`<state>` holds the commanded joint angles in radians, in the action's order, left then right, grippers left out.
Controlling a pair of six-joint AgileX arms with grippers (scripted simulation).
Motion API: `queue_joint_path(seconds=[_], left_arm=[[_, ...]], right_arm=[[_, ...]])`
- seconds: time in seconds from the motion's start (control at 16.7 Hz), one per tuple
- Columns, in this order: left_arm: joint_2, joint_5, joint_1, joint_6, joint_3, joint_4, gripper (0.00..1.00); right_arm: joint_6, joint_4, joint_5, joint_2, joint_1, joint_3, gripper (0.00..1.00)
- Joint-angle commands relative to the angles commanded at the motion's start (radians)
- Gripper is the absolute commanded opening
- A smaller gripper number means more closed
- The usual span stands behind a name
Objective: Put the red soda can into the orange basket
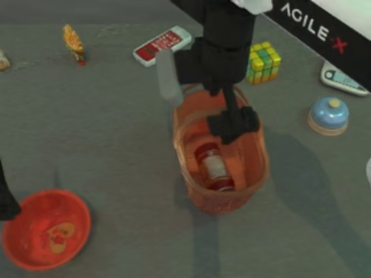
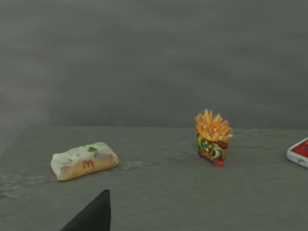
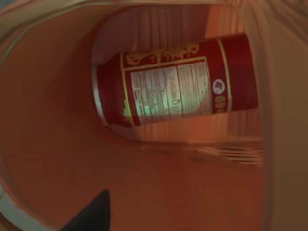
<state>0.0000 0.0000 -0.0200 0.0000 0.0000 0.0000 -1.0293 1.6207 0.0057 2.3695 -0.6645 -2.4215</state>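
Can (image 1: 214, 168): lying on its side on the slatted floor inside the basket (image 1: 255, 174); not touched by either hand. The right wrist view shows its label side up (image 3: 175, 86), resting against the basket's inner wall (image 3: 57, 120).
Basket: standing on the tabletop (image 1: 116, 145) right of centre, beneath the right arm.
Right hand (image 1: 233, 124): above the far half of the basket, over its rim, just beyond the can's top end. It holds nothing; whether its fingers are spread or closed cannot be told, since they appear only as a dark mass.
Left hand (image 1: 7, 202): at the left edge of the tabletop, just beside the bowl (image 1: 46, 229). Only a dark tip shows in its wrist view; finger state cannot be told.
Bowl: near-left corner, well apart from the basket.
Remote (image 1: 162, 45): far side, left of the right arm.
Cube (image 1: 264, 62): far side, just right of the right arm.
Bell (image 1: 328, 116): right of the basket, apart from it.
Fries (image 1: 74, 43): far left, upright (image 2: 212, 137).
Wrapped burger (image 2: 84, 160): on the tabletop, beside the fries and apart from them.
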Motion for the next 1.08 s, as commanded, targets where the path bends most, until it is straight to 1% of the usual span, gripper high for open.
queue_joint_path(seconds=[0.24,0.48,1.08], left_arm=[[0.000,0.000,0.000,0.000,0.000,0.000,1.00],[0.000,0.000,0.000,0.000,0.000,0.000,1.00],[0.000,0.000,0.000,0.000,0.000,0.000,1.00]], right_arm=[[0.002,-0.072,0.000,-0.026,-0.001,0.099,1.00],[0.002,-0.082,0.000,-0.029,-0.002,0.112,1.00],[0.002,-0.082,0.000,-0.029,-0.002,0.112,0.25]])
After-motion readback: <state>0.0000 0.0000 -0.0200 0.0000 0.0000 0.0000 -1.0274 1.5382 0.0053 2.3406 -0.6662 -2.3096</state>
